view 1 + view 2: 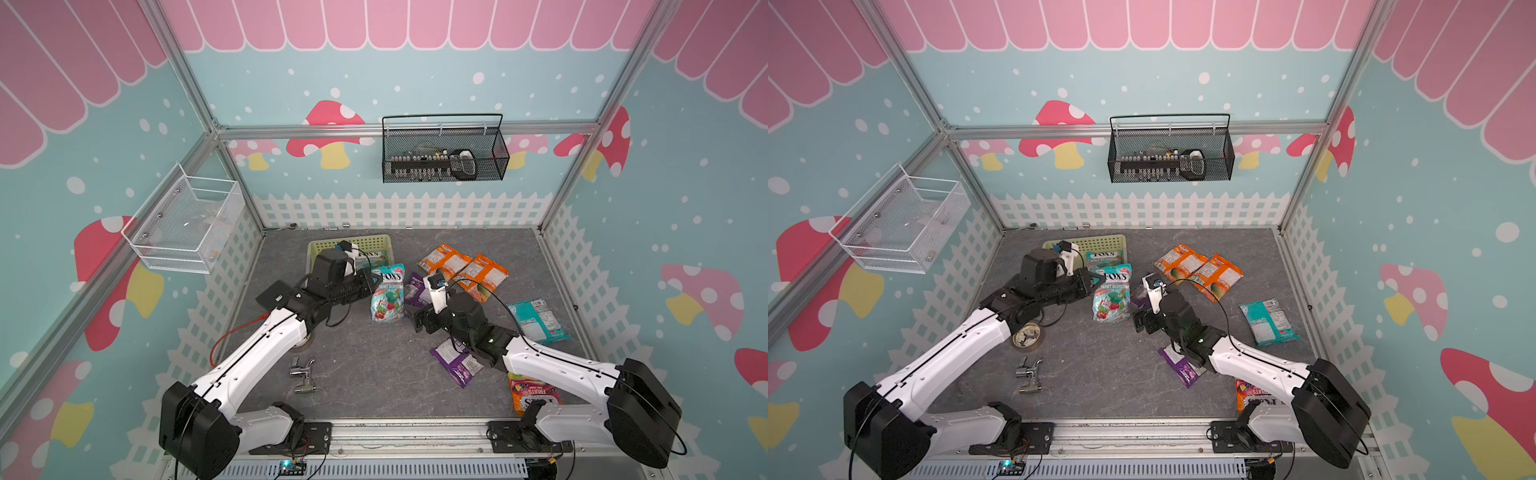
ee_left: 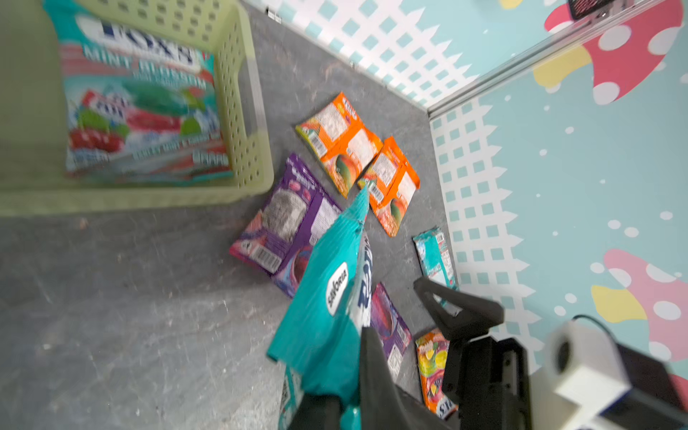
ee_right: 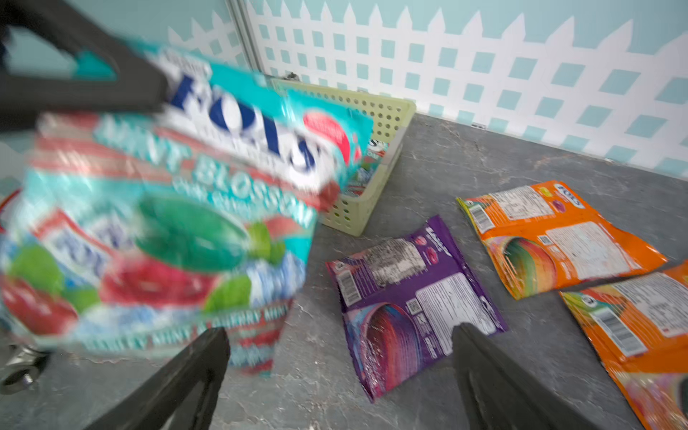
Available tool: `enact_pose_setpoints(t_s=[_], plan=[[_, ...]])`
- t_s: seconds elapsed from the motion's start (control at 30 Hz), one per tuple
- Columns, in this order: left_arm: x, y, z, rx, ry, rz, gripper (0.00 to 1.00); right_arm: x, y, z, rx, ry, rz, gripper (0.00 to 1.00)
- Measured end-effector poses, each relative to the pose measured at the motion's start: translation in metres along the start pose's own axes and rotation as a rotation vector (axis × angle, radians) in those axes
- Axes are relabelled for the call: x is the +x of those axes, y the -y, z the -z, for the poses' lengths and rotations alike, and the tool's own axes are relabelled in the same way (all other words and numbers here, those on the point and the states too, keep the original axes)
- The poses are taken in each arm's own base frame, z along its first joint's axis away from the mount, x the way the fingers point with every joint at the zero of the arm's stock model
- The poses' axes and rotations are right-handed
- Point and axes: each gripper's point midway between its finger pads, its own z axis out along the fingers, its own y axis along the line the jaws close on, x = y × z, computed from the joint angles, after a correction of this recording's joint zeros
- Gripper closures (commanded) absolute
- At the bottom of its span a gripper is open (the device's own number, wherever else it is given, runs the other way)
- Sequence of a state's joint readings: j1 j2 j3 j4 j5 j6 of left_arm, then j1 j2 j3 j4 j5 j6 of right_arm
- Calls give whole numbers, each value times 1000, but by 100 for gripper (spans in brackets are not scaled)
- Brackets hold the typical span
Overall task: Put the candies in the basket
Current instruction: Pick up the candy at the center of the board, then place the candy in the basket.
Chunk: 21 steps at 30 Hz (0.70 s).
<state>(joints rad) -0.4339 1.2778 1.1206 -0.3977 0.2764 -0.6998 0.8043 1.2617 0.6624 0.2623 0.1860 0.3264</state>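
Grey marbled tabletop (image 1: 365, 374), transfer step: the left gripper (image 1: 371, 280) pinches a glossy teal FOX'S candy bag (image 1: 388, 299) hanging just beside the pale yellow-green perforated plastic basket (image 1: 365, 240) near the far edge, the right gripper (image 1: 420, 321) spread empty; next, I judge, lift over the rim, release.

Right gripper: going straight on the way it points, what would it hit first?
Probably the purple bag lying flat just ahead of the open right gripper, though the teal FOX'S bag hanging from the left gripper is close beside that line; depth is unclear.
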Motion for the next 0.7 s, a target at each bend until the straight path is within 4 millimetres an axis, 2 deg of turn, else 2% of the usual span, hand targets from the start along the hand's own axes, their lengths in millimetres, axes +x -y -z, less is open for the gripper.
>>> enact_pose_setpoints(t_s=[0.13,0.2,0.43,0.7], plan=[[-45,-13,-2,-55,20,-44,100,30,14,1,48,-56,10,1],[-61,-26,-6,-95,21,-54,100,36,16,2,54,-65,11,1],[-98,-88,-19,-237,-2,-39,100,30,15,3,48,-38,6,1],[-136,-137,-27,-322,1,-28,100,22,9,6,10,-6,9,2]])
